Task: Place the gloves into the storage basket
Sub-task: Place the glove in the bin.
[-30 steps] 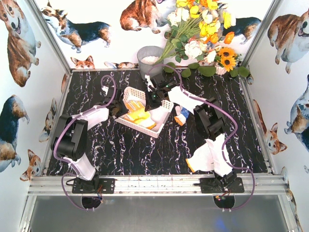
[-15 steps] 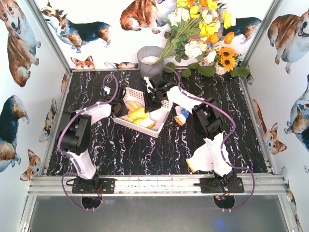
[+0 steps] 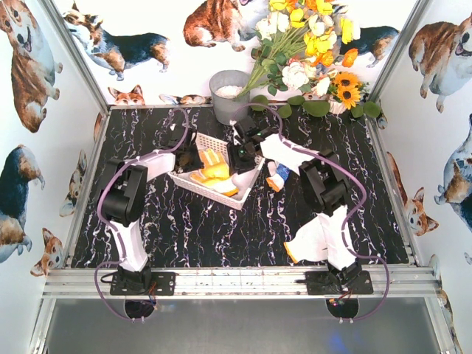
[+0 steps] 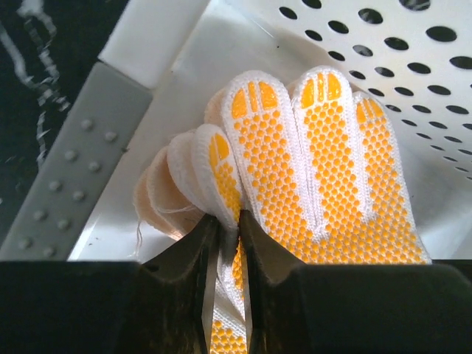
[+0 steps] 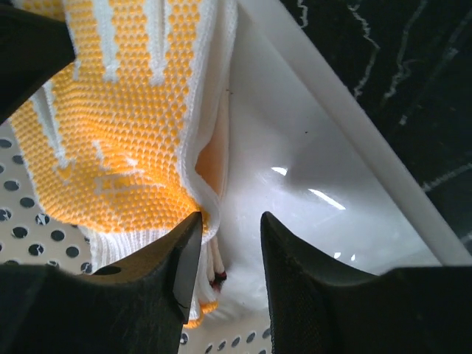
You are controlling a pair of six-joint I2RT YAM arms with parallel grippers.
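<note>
left hand (image 4: 223, 223) nips a white orange-dotted glove (image 4: 317, 169), lying inside the white basket (image 4: 413, 66). right hand (image 5: 230, 221), released and grasping nothing, hangs over the basket floor just beside that glove. the basket rests on the counter (image 3: 221, 236).

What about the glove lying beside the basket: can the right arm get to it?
Probably yes. That glove lies on the table right of the storage basket, beside the right arm. The right gripper, open over the basket, would only need pulling back.
</note>
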